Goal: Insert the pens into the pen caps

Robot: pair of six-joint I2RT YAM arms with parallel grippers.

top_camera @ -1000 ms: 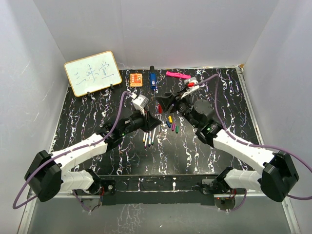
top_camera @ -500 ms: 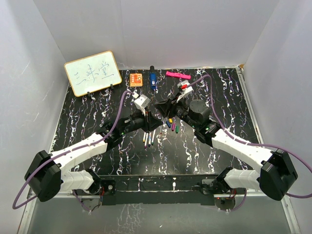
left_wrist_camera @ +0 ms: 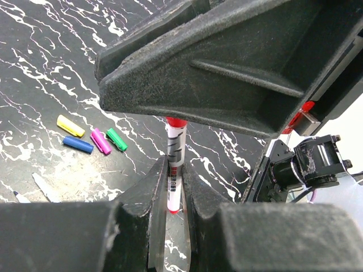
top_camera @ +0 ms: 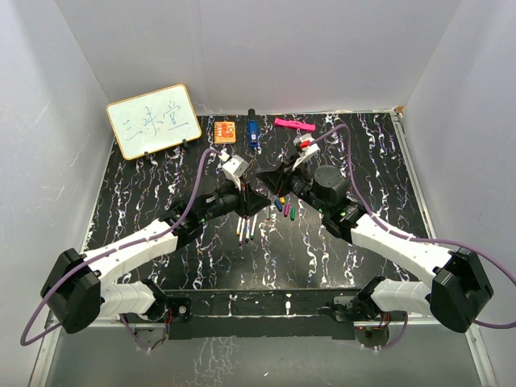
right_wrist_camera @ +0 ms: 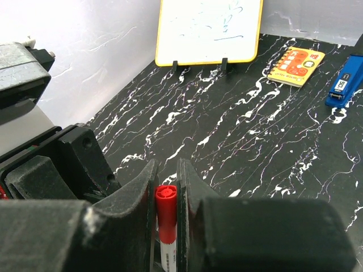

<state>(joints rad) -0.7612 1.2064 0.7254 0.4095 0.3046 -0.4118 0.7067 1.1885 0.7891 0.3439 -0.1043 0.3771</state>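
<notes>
Clenching a thin white-barrelled pen [left_wrist_camera: 174, 148], the left claw [left_wrist_camera: 174, 180] steadies it while the right claw [right_wrist_camera: 165, 177], at its twelve o'clock, pinches the short red plastic cap [right_wrist_camera: 166, 208], likely to push it on.

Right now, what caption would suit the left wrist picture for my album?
Left end effector pinches a white pen, right end effector grips its red cap; four loose caps lie beyond.

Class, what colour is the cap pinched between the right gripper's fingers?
Red. The cap shows best in the right wrist view.
</notes>
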